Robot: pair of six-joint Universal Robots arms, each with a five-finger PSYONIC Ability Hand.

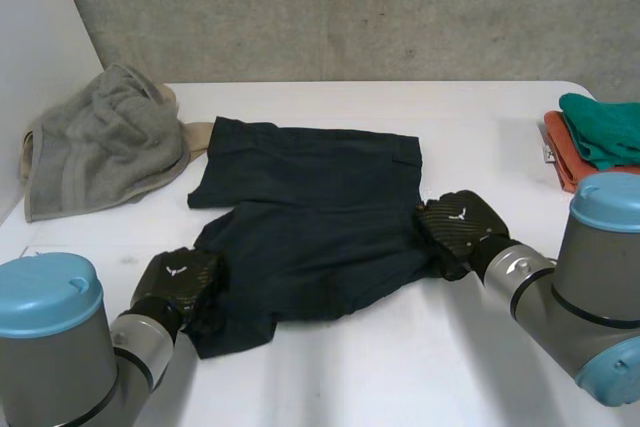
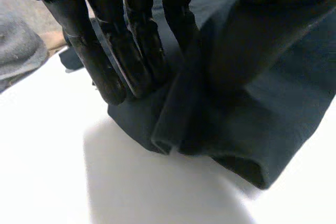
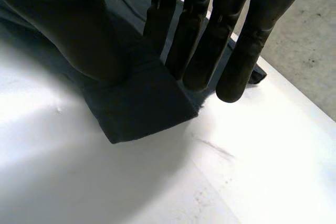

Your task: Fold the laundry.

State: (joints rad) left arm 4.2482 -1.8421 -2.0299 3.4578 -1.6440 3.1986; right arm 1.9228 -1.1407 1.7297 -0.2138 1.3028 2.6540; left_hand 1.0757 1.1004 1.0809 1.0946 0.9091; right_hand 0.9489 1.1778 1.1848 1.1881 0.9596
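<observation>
- dark shorts (image 1: 310,217) lie rumpled mid-table (image 1: 400,377), waistband on the far side, both legs pointing back toward the robot
- left hand (image 1: 180,282) is at the near-left leg hem; in the left wrist view its fingers (image 2: 131,51) run nearly straight and nip a raised fold of the shorts (image 2: 262,108) against the thumb
- right hand (image 1: 458,227) is at the right leg's outer corner; in the right wrist view the thumb sits on top, the fingers (image 3: 199,51) beside it, and the hem corner (image 3: 142,103) is pinched between them
- key relation: the cloth spreads away from both hands toward the far edge, one hand per leg; the left hem is nearer the robot
- likely next: pull both hems toward the robot and apart to spread the cloth flat
- grey towel (image 1: 105,142) far left and orange cloth (image 1: 560,152) with green cloth (image 1: 605,127) far right, well apart from the shorts
</observation>
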